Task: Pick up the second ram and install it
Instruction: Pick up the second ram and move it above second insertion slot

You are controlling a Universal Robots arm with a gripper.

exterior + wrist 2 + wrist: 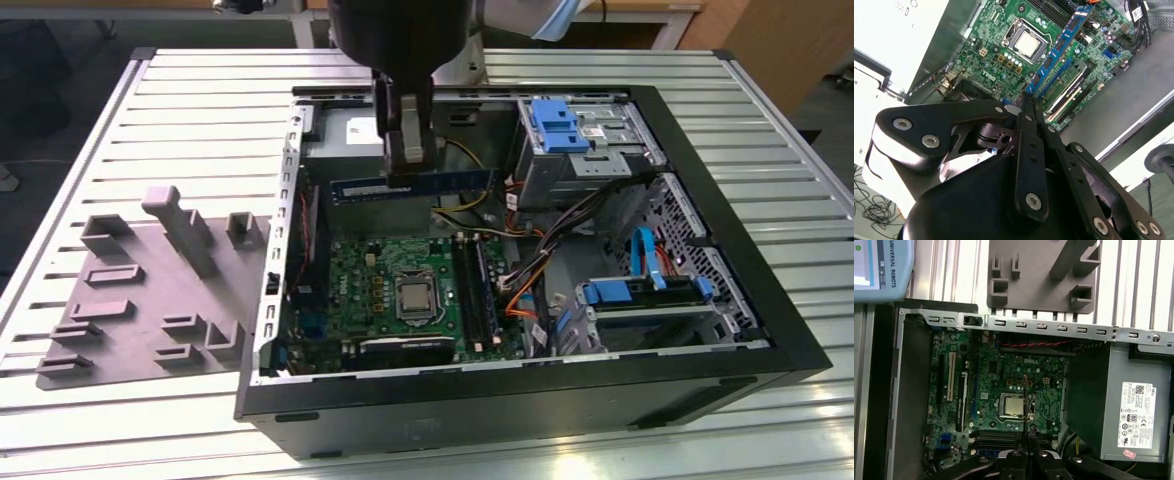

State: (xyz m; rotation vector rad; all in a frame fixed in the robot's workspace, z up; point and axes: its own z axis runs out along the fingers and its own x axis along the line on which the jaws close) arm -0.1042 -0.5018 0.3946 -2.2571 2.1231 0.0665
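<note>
My gripper [404, 172] is shut on the second ram [416, 187], a long dark blue stick held level and lengthwise across the open computer case. It hangs in the air beside the grey power supply [350, 150] and above the green motherboard [400, 290]. In the second wrist view the ram [1059, 47] runs out from the closed fingertips [1026, 112] over the board. In the first wrist view the ram is seen edge-on as a thin line [1025, 400] above the processor. The long black memory slots [477, 290] lie lower on the board, towards the exterior view's right.
The grey holder tray [147, 290] lies on the slatted table at the exterior view's left, outside the black case [534, 400]. Blue drive cages [561, 125] and cable bundles [534, 250] fill the case's right side. A white pendant [879, 265] lies beside the case.
</note>
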